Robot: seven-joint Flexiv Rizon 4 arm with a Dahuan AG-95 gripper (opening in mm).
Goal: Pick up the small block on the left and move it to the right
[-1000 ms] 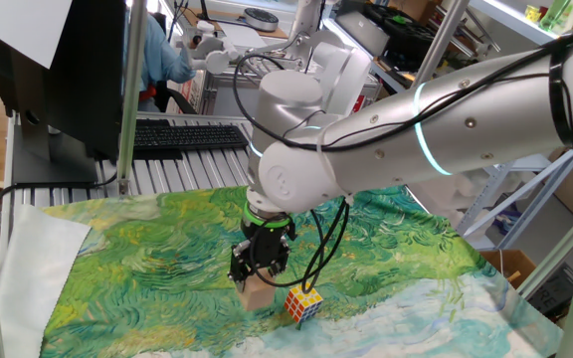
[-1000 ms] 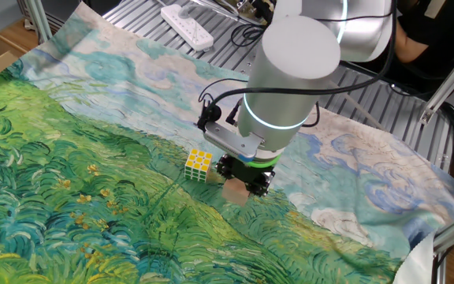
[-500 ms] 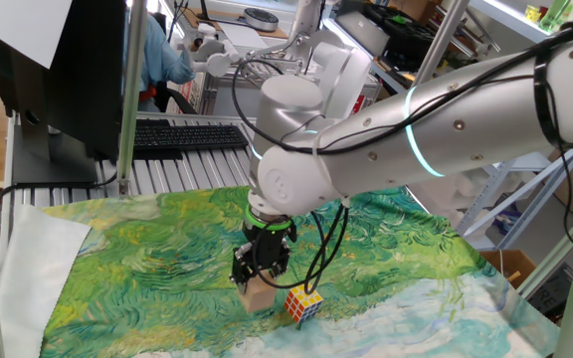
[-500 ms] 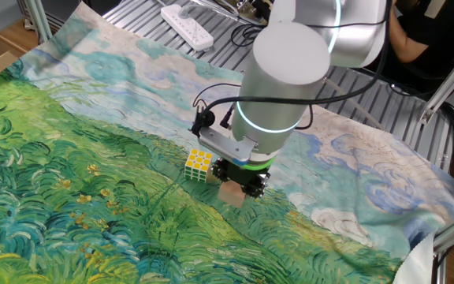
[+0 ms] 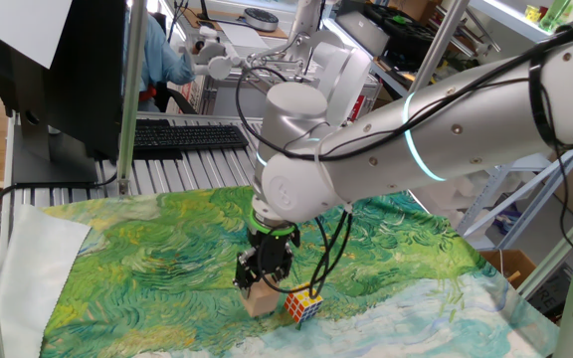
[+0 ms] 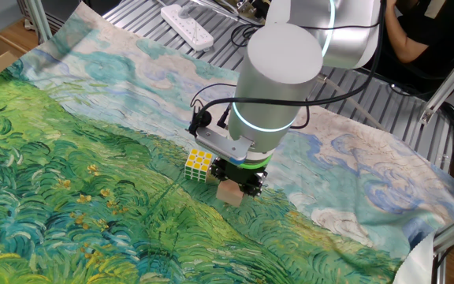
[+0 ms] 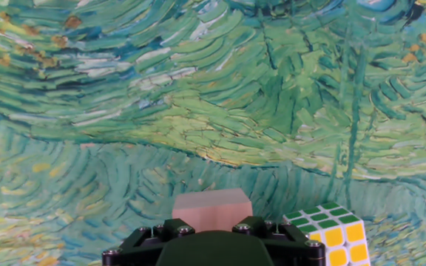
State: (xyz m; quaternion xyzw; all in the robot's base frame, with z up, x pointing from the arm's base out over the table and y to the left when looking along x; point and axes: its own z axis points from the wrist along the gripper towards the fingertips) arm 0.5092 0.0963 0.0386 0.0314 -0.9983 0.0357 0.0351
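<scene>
Gripper point(image 5: 258, 285) sits low over the block point(image 5: 259, 301), seemingly closed on it though fingers are hidden, with the puzzle cube point(image 5: 303, 306) just at its 3 o'clock, so lift straight before carrying it right.

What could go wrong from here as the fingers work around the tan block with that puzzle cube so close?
1. The puzzle cube sits right beside the small block; moving the gripper or block sideways could knock it.
2. The gripper body hides the contact, so whether the fingers actually clamp the block is unclear; a partial grasp could drop it on lifting.
3. The painted cloth lies flat near the block, but dragging low could snag or bunch it.
</scene>
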